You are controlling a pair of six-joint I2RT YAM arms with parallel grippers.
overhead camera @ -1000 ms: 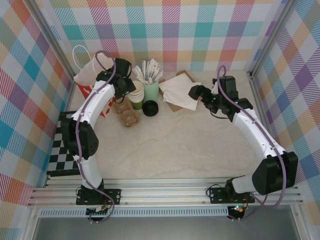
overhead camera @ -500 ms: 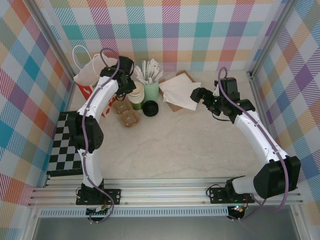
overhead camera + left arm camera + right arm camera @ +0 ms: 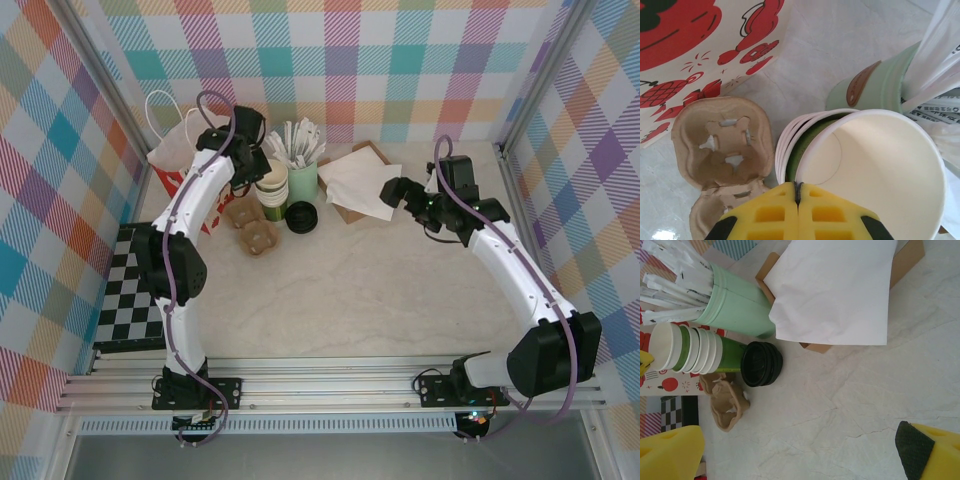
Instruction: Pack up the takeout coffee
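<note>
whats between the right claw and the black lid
A white paper sheet on a brown box separates right claw and black lid, per the top view.

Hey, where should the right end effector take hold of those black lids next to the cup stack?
Probably across the round outer rim of the black lids, coming straight down: they lie flat and low on the table, with the cup stack crowding their left side.
</note>
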